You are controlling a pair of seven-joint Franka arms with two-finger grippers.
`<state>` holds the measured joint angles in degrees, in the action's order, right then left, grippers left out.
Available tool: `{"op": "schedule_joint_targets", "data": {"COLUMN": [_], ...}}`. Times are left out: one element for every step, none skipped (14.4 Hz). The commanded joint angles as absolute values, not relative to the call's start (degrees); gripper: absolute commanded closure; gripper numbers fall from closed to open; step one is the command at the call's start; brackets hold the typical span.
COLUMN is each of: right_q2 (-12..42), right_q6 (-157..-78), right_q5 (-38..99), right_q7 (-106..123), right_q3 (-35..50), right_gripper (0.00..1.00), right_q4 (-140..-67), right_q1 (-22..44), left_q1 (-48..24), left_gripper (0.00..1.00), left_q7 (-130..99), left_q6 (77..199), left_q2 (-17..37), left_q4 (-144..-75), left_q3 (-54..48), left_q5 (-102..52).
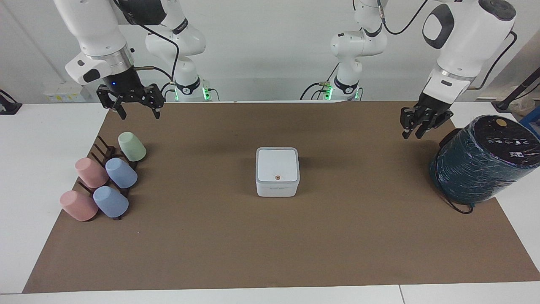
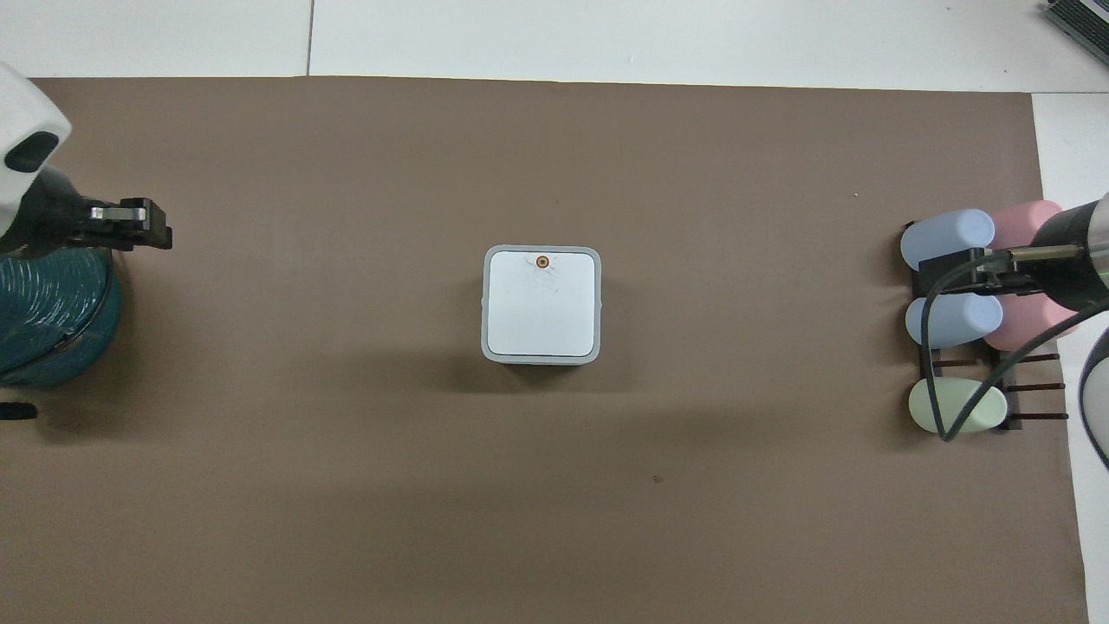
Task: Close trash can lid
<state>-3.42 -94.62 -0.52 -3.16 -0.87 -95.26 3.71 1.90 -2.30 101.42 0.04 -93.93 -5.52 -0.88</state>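
The white square trash can (image 1: pixel 277 185) stands in the middle of the brown mat, and it also shows in the overhead view (image 2: pixel 541 357). Its lid (image 1: pixel 277 164) lies flat and closed on top, with the orange dot (image 2: pixel 542 261) on the edge farther from the robots. My left gripper (image 1: pixel 411 135) is partly open and empty. It hangs in the air well away from the can, toward the left arm's end of the table, beside the teal cylinder; it also shows in the overhead view (image 2: pixel 152 234). My right gripper (image 1: pixel 139 114) is open and empty, and waits raised above the mat's edge near the cup rack.
A large dark teal wrapped cylinder (image 1: pixel 483 160) lies at the left arm's end of the mat, with a black cable around its base. A dark rack (image 1: pixel 105 152) holding several pastel cups, such as a green one (image 1: pixel 132 146), stands at the right arm's end.
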Motion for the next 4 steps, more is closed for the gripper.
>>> {"op": "schedule_joint_targets", "data": {"right_q2": [-3.4, -3.4, -3.4, -3.4], "right_q6": [-93.4, -93.4, -93.4, -93.4], "right_q5": [0.1, 0.1, 0.1, 0.1], "right_q7": [-2.2, -2.2, -2.2, -2.2], "right_q3": [-0.3, -0.3, -0.3, -0.3], "right_gripper": [0.00, 0.00, 0.00, 0.00], "right_q4": [-94.6, -94.6, -94.6, -94.6], "right_q1": [2.7, 2.7, 2.8, 2.8], "left_q1": [2.2, 2.0, 1.9, 1.8], "left_gripper": [0.00, 0.00, 0.00, 0.00], "left_q7": [-2.0, -2.0, -2.1, -2.0], "left_q6": [101.2, 101.3, 101.3, 101.2], "left_q2": [-0.8, -0.8, -0.9, -1.1], "left_q4": [-94.4, -94.4, -94.6, -94.7], "left_q3": [-6.3, -6.4, -6.5, -6.5], "left_q5": [3.2, 3.4, 3.3, 3.3]}}
